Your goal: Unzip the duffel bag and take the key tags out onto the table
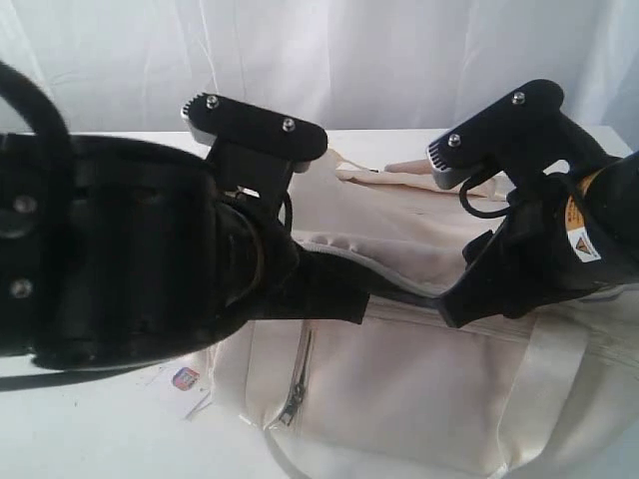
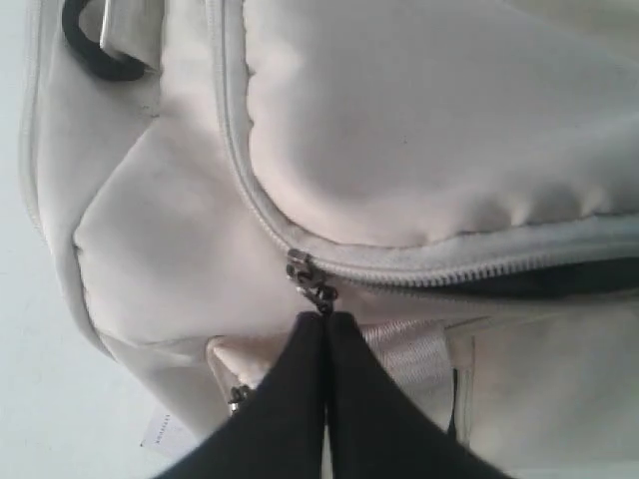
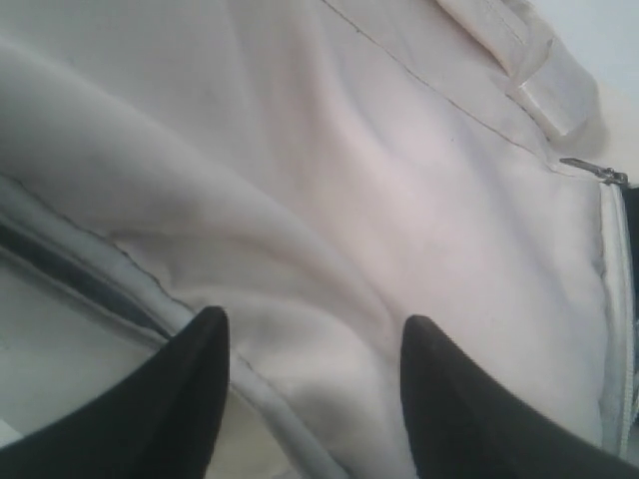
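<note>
We see the cream duffel bag (image 1: 419, 379) slumped on the white table (image 1: 80, 439). Along the bag's top its main zipper (image 2: 449, 269) is partly open, a dark slit running from the zipper pull (image 2: 312, 282). A pocket zip (image 1: 300, 374) runs upright on the bag's front.

Black fingers pressed together, the left gripper (image 2: 326, 319) pinches the tip of the metal zipper pull (image 2: 312, 279) on the cream duffel bag (image 2: 419, 130). On one side of the pull the main zipper (image 2: 519, 271) gapes on a dark slit; on the other it runs shut. A shiny webbing strap (image 2: 399, 344) lies just beside the pull, a dark D-ring (image 2: 100, 60) well apart from it, and a white paper tag (image 2: 158, 434) rests on the table (image 2: 30, 399).
</note>
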Available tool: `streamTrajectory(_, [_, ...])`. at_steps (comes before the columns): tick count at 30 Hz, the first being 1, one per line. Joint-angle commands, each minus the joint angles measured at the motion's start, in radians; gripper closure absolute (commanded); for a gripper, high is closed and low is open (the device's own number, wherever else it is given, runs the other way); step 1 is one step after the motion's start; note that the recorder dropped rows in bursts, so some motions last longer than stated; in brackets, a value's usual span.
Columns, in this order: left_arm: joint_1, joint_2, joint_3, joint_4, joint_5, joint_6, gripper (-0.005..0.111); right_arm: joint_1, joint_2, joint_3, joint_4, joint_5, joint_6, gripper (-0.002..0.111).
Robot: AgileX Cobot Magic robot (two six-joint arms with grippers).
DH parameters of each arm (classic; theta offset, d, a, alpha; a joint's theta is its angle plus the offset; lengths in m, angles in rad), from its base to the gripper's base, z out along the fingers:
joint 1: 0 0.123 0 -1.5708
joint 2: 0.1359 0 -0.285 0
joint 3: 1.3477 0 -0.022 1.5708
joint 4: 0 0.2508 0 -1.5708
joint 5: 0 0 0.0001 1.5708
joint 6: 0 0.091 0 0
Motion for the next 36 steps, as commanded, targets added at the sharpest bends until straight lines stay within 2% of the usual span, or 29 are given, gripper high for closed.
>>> streamTrajectory(1, [0.002,-0.04,-0.01,-0.01,0.04,0.037,0.107,-0.003,-0.007,-0.006,-0.003,0.001,0.009,0.059])
streamTrajectory(8, [0.002,-0.063,-0.01,-0.05,0.121,0.065,0.107,-0.003,-0.007,-0.006,-0.003,0.001,0.009,0.059])
streamTrajectory(18, [0.002,-0.065,-0.01,-0.057,0.112,0.104,0.107,-0.003,-0.007,-0.006,-0.003,0.001,0.009,0.059])
streamTrajectory(25, [0.002,-0.065,-0.035,0.045,0.114,0.15,0.107,-0.003,-0.007,-0.006,-0.001,-0.006,0.009,0.059])
streamTrajectory(30, [0.002,-0.065,-0.067,0.088,0.115,0.25,0.107,-0.003,-0.007,-0.006,0.007,-0.02,0.004,0.059])
streamTrajectory(36, [0.002,-0.065,-0.069,0.065,0.123,0.371,0.107,-0.003,-0.021,-0.006,0.074,-0.052,-0.078,0.059])
